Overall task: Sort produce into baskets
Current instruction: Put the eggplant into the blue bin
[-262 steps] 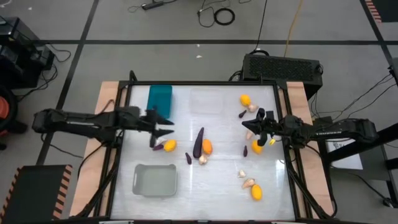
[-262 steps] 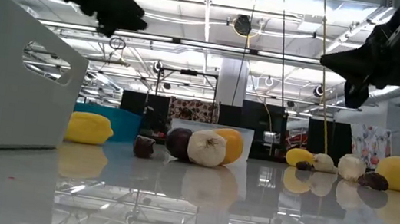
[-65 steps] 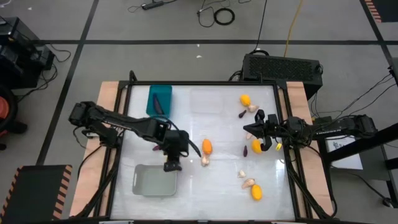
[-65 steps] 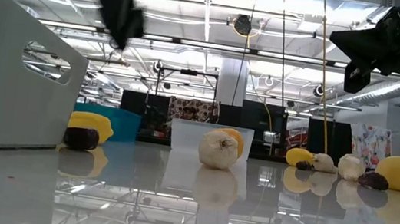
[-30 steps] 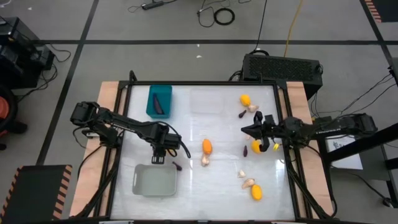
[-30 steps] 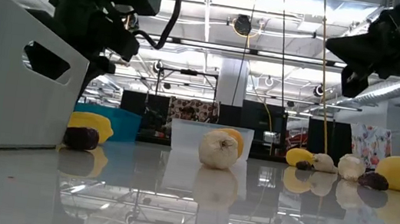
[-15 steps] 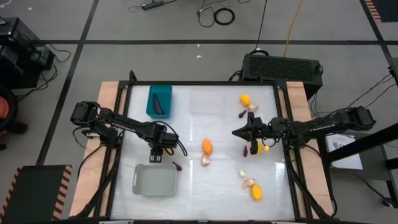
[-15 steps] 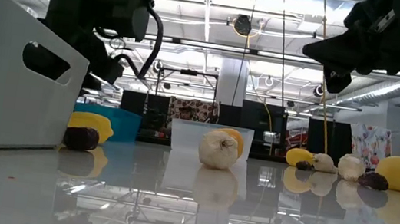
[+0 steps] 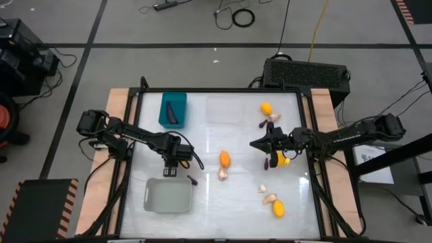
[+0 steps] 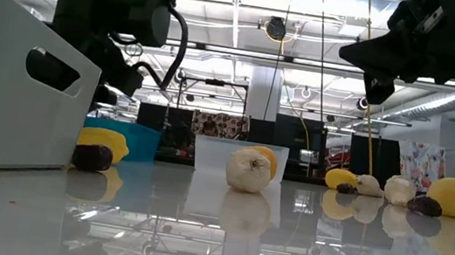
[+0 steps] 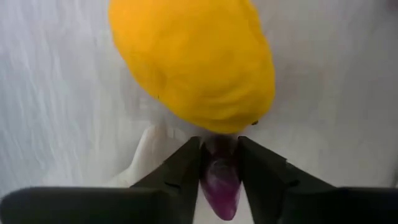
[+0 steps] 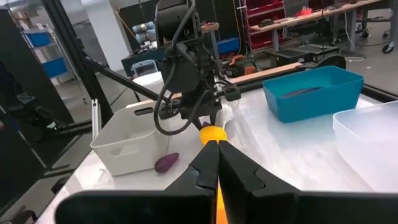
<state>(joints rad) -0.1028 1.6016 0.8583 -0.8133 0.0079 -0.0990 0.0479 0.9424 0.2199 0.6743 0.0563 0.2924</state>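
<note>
With our left gripper (image 11: 219,142) clamped on a small eggplant (image 11: 219,183) touching a yellow oval (image 11: 193,59), and our right gripper (image 12: 212,147) pressed together, a tip-only pinch could slip.

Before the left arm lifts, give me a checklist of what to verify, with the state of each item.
1. Grip: left gripper has its fingers closed on both sides of the small purple piece: ok.
2. Neighbour clear: yellow piece lies right against the purple piece's far end and may get nudged: not ok.
3. Purple piece off the table: cannot tell.
4. Destination: teal bin already holds one long purple piece and has room left: ok.
5. Other arm clear: right gripper is shut, on the table's right half, away from the path to the teal bin: ok.
</note>
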